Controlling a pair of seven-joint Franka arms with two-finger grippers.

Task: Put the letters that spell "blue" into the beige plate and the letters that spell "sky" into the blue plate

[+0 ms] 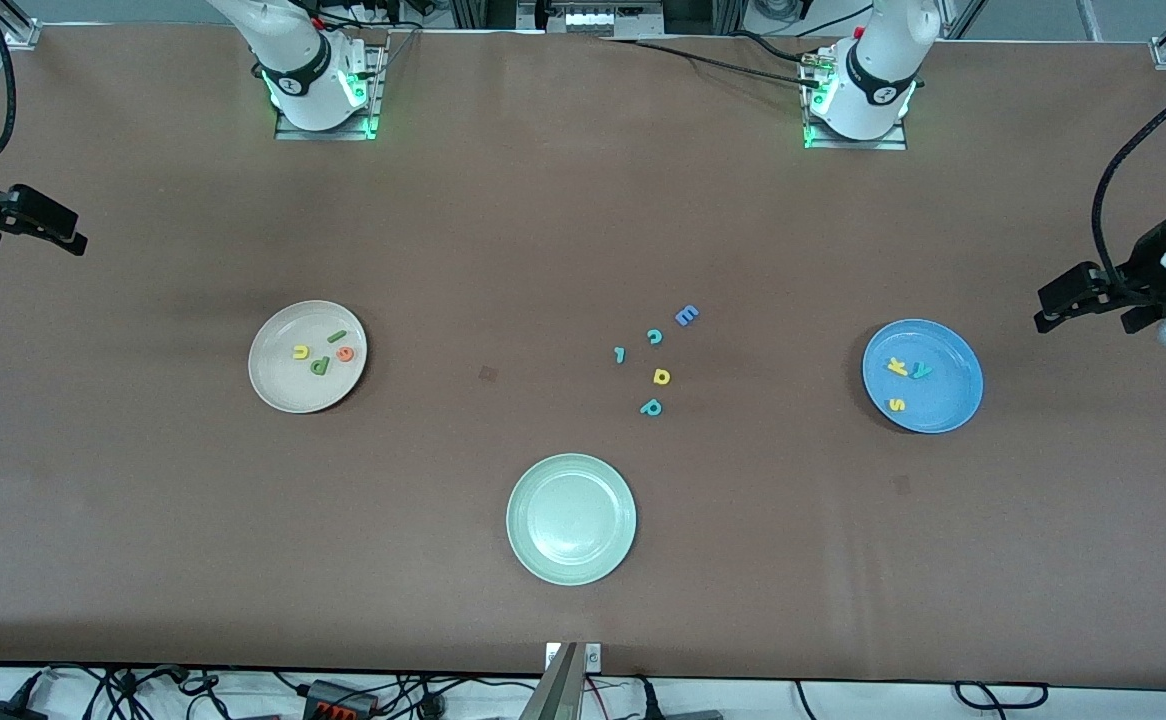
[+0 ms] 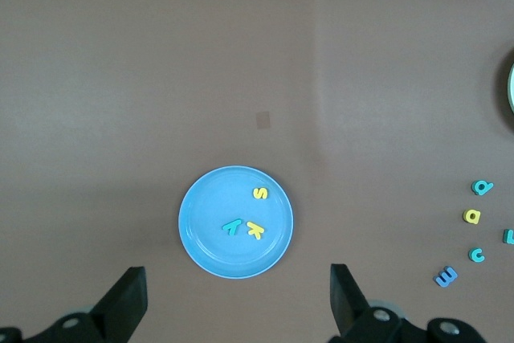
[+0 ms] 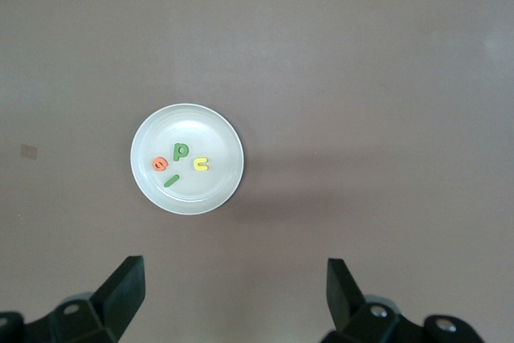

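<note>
Plates loaded: beige plate (image 1: 278,385) holds b, l, u, e; blue plate (image 1: 948,405) holds s, k, y (nothing left to fetch). Left gripper (image 2: 233,299) and right gripper (image 3: 233,295) hang spread wide and empty above their plates.

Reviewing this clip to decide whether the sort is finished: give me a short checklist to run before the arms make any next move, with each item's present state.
1. b, l, u, e in the beige plate: green b, dark green l, yellow u, orange e all inside: ok.
2. s, k, y in the blue plate: yellow s, yellow k, teal y inside: ok.
3. Leftover letters on the table, outside every plate: ok.
4. Left gripper open, holding nothing: ok.
5. Right gripper open, holding nothing: ok.
</note>
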